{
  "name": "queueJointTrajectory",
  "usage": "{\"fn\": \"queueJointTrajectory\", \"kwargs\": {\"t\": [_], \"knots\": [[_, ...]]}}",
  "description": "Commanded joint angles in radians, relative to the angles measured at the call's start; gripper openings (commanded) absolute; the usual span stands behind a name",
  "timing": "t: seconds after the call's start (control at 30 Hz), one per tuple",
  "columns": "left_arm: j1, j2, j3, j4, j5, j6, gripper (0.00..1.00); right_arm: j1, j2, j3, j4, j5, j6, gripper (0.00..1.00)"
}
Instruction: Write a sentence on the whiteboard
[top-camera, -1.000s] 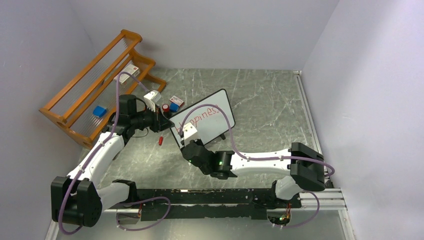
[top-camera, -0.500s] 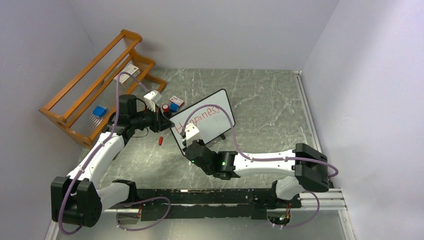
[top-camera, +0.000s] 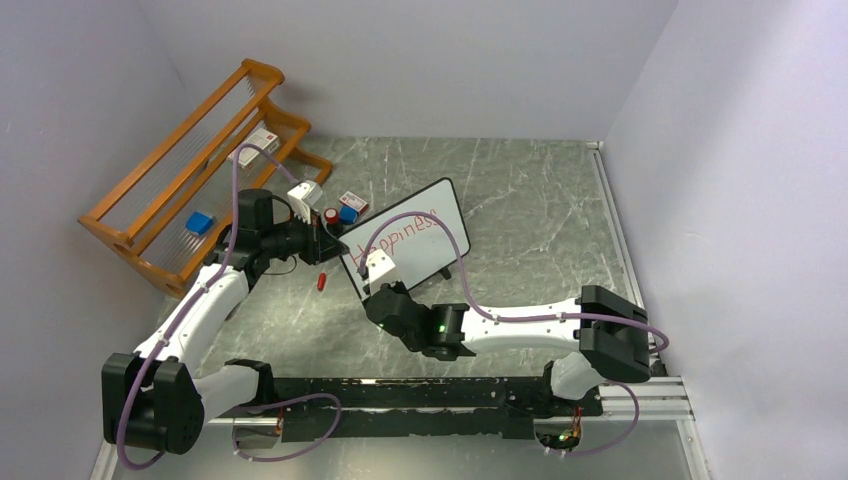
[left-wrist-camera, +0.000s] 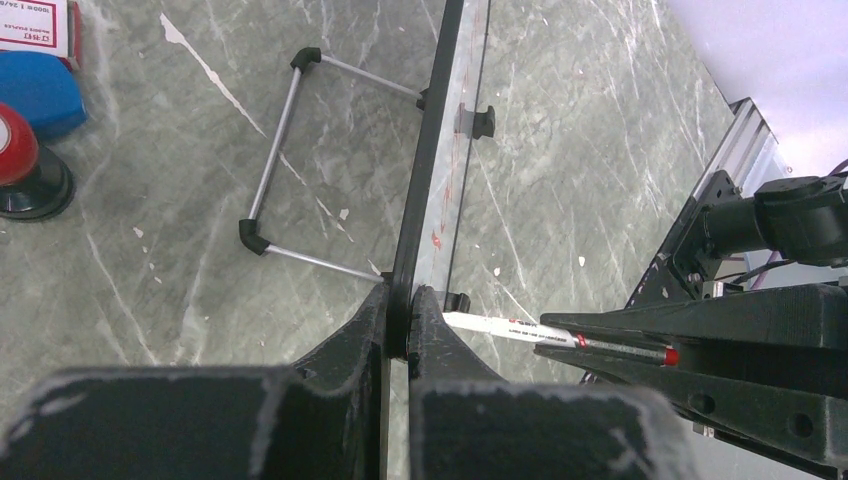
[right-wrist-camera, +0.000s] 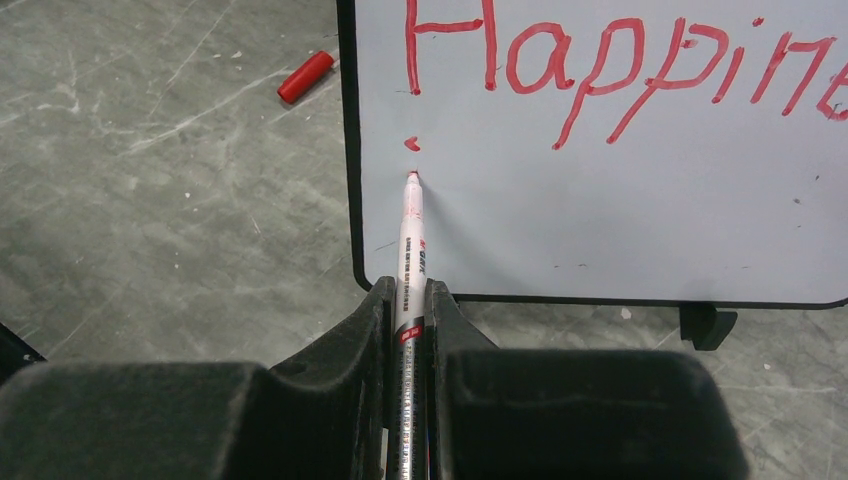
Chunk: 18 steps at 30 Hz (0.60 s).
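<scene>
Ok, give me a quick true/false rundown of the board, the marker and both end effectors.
The left end effector is shut on the board edge. True.
The right end effector is empty. False: it grips a marker.
The marker tip sits below the "H". True.
The cap is on the marker. False: it lies on the table beside the board.
The sentence fills two lines. False: one line, plus a small dab below.

Right gripper (right-wrist-camera: 410, 292) slightly lower, leftward
</scene>
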Motion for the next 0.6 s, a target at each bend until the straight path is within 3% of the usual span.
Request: {"fn": "queueJointTrajectory", "kwargs": {"t": [0.0, 0.57], "knots": [[0.006, 0.016, -0.014, -0.086, -0.107, 0.056, 0.05, 0.004, 0.027, 0.022, 0.004, 0.024, 0.013, 0.0], [0.007, 0.012, -0.015, -0.083, -0.102, 0.054, 0.05, 0.007, 0.029, 0.019, -0.077, 0.006, 0.052, 0.0]]}}
